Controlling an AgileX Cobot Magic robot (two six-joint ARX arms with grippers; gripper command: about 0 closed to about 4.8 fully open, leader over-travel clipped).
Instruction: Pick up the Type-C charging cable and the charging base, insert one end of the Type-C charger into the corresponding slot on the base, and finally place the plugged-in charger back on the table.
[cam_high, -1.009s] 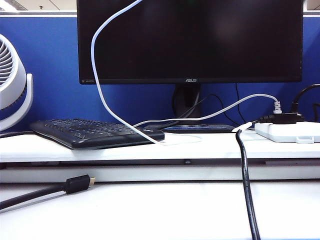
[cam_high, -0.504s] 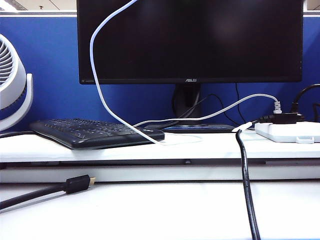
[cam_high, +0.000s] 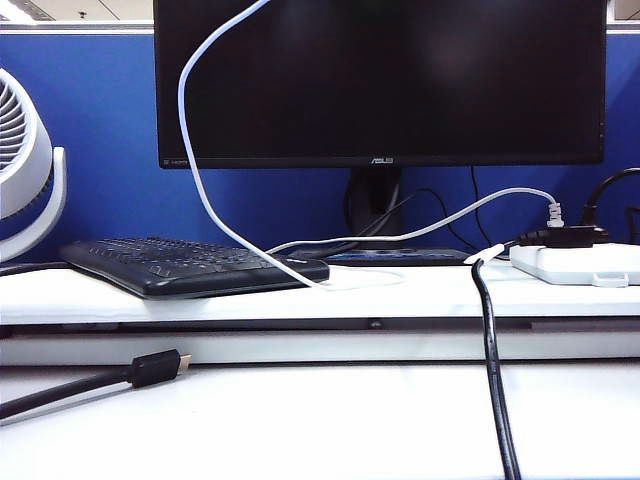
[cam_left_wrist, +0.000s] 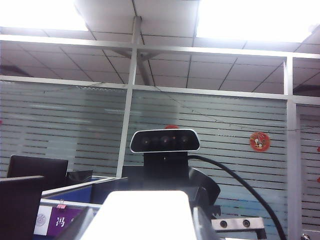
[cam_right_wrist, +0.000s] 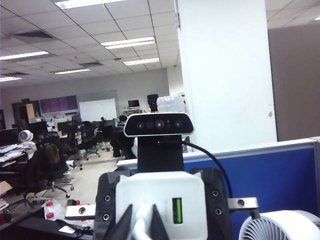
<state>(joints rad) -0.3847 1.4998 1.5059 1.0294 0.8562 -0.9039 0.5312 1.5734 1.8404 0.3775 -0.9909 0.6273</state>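
Note:
The Type-C charging cable (cam_high: 197, 185) climbs from the table's (cam_high: 330, 420) raised shelf, beside the keyboard, in a long loop across the monitor and leaves the exterior view at the top. Both grippers are above that view. In the right wrist view my right gripper (cam_right_wrist: 141, 226) is shut on the cable's white end (cam_right_wrist: 142, 222), right in front of the charging base (cam_right_wrist: 161, 204), a white block with a green slot. My left gripper (cam_left_wrist: 145, 220) is shut on the charging base (cam_left_wrist: 145, 212), with one finger (cam_left_wrist: 201, 222) along each side of it.
On the shelf stand a black keyboard (cam_high: 190, 265), a dark monitor (cam_high: 380, 80), a white fan (cam_high: 25, 165) at the left and a white power strip (cam_high: 580, 263) at the right. A black cable with a gold-tipped plug (cam_high: 150, 368) and another black cable (cam_high: 495, 390) lie on the lower desk.
The hanging loop of the Type-C cable has drifted slightly to the left. Nothing else in the exterior view has moved.

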